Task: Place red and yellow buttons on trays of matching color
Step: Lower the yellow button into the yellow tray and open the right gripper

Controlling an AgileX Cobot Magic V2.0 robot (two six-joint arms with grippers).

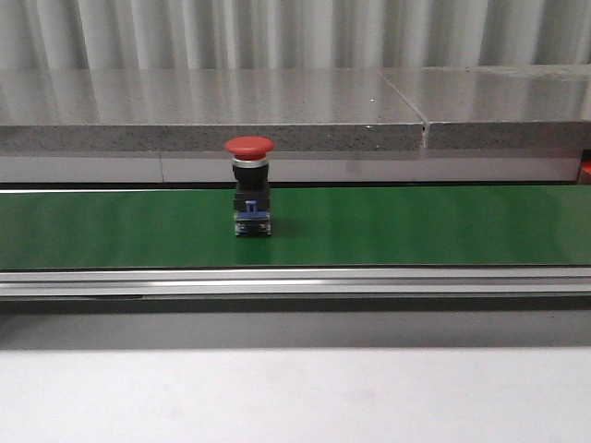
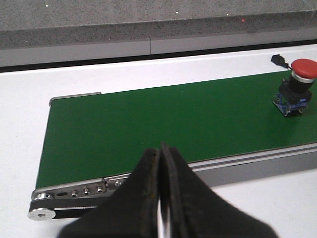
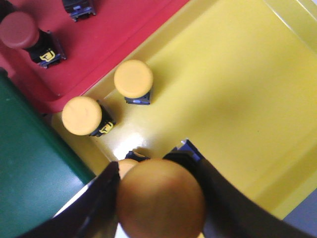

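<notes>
My right gripper (image 3: 161, 198) pinches a yellow button (image 3: 161, 201) by its body, cap toward the wrist camera, and hangs over the yellow tray (image 3: 237, 99). Two yellow buttons already stand upright on that tray: one (image 3: 133, 79) near its corner and another (image 3: 82, 115) just beside it at about 2 o'clock in the wrist picture. A third cap (image 3: 126, 167) peeks out from under my held button; I cannot tell whether it sits on the tray. The red tray (image 3: 119, 34) touches the yellow one along one edge and holds a red button (image 3: 22, 32), plus the dark base of another part (image 3: 79, 7) cut off at the frame edge.

My left gripper (image 2: 161, 198) is pressed together and empty, hovering off the near end of the belt (image 2: 163, 119).

In the front view one red button (image 1: 250, 196) stands upright on the belt, a little toward 9 o'clock from the middle, well apart from both trays, of which that view shows only a sliver of the red one.

As I judge it, the sorting is well under way: the held yellow button only needs lowering and releasing, then the red one on the belt is left to fetch. No other loose buttons are visible.
</notes>
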